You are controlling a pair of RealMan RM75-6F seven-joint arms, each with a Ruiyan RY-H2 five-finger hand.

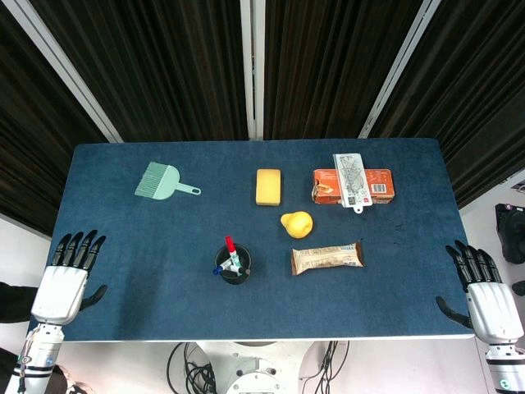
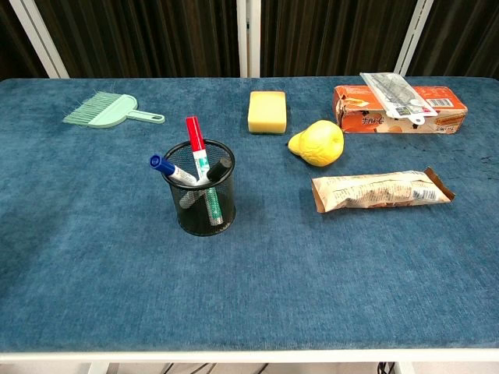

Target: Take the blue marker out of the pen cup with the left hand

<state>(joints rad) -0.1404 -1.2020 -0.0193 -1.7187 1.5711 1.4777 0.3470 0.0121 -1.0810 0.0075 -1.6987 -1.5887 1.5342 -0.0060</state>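
A blue marker leans left in a black mesh pen cup near the middle of a blue table. The left hand and right hand hover by the table's near corners, fingers apart, empty.

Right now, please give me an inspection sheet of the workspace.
Surface: blue table, no spills seen.
Job's things: blue marker leaning left in the cup, with a red marker and a black one.
Clutter: brush, sponge, yellow fruit, snack bar, orange box with a packet on it.
Hands: left hand and right hand open at the table corners.
Cables: some under the table's near edge.
Surroundings: dark slatted wall.
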